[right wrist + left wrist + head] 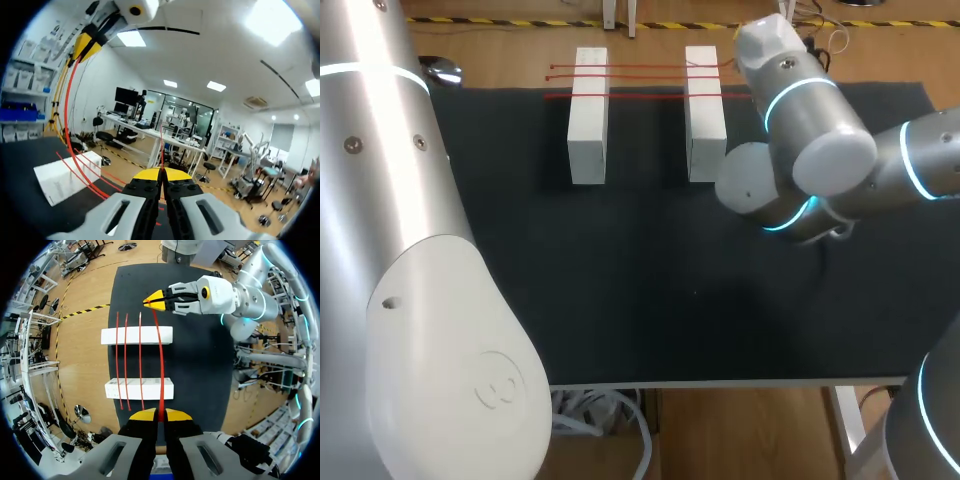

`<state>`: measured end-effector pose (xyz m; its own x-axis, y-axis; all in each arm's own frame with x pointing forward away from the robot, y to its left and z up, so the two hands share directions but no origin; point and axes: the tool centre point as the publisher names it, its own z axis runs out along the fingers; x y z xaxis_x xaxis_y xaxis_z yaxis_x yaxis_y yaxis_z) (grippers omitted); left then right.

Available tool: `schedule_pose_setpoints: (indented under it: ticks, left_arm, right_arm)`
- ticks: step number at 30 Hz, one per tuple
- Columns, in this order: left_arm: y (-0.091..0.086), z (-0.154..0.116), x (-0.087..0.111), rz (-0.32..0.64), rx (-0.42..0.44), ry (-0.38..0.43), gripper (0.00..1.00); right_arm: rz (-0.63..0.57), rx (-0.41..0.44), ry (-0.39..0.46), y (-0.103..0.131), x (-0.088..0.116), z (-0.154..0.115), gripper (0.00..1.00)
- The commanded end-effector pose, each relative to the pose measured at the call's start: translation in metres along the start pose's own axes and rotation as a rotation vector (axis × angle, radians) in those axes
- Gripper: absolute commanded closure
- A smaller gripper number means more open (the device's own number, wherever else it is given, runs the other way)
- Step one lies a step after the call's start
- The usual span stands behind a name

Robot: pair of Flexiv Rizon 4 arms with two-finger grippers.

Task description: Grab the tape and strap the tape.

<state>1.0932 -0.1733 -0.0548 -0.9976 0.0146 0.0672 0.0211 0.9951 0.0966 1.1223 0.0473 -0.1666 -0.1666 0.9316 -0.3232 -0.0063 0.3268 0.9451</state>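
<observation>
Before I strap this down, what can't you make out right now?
Head view: left jaws hidden behind the left arm, right jaws behind the right arm.
Head view: the red tape's right end vanishes behind the right arm.
Right wrist view: only one white block shows; the other is out of sight.

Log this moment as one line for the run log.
left gripper: shut on tape | right gripper: shut on its other end | tape stretched over both blocks | three other tapes lie across blocks

Left arm (415, 260), right arm (825, 150): silver-grey rounded casings, white caps, glowing cyan joint rings, recessed screws. Left gripper (160, 415), right gripper (161, 174): grey slotted housings, black fingers (141, 432), yellow tips.
</observation>
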Motion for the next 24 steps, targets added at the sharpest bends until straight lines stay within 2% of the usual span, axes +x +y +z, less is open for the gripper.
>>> schedule_pose_setpoints:
  ticks: [1,2,3,5,6,7,8,10,12,13,19,24]
  left_arm:
    - [-0.001,-0.003,-0.002,0.000,-0.007,0.008,1.00]
    - [-0.001,-0.003,-0.002,0.000,-0.007,0.008,1.00]
    - [-0.001,-0.003,-0.002,0.000,-0.007,0.008,1.00]
    - [-0.001,-0.003,-0.002,0.000,-0.007,0.008,1.00]
    - [-0.001,-0.003,-0.002,0.000,-0.007,0.008,1.00]
    - [-0.001,-0.003,-0.002,0.000,-0.007,0.008,1.00]
    - [-0.001,-0.003,-0.002,0.000,-0.007,0.008,1.00]
    - [-0.001,-0.003,-0.002,0.000,-0.007,0.008,1.00]
    - [-0.001,-0.003,-0.002,0.000,-0.007,0.008,1.00]
    - [-0.001,-0.003,-0.002,0.000,-0.007,0.008,1.00]
    - [-0.001,-0.003,-0.002,0.000,-0.007,0.008,1.00]
    - [-0.001,-0.003,-0.002,0.000,-0.007,0.008,1.00]
  right_arm:
    - [-0.212,0.038,-0.018,0.027,0.002,0.000,1.00]
    - [-0.267,0.036,-0.014,0.033,0.004,-0.001,1.00]
    - [-0.272,0.018,-0.011,0.038,0.007,-0.002,1.00]
    - [-0.343,0.068,-0.001,0.047,0.010,-0.003,1.00]
    - [-0.307,0.074,0.010,0.050,0.013,-0.003,1.00]
    - [-0.318,0.102,0.018,0.052,0.016,-0.004,1.00]
    - [-0.384,0.097,0.048,0.054,0.019,-0.006,1.00]
    - [-0.391,0.110,0.047,0.057,0.022,-0.007,1.00]
    - [-0.428,0.068,0.045,0.064,0.023,-0.007,1.00]
    - [-0.424,0.061,0.070,0.067,0.025,-0.006,1.00]
    - [-0.532,-0.041,0.055,0.088,0.031,-0.005,1.00]
    - [-0.560,-0.074,0.021,0.096,0.036,-0.002,1.00]
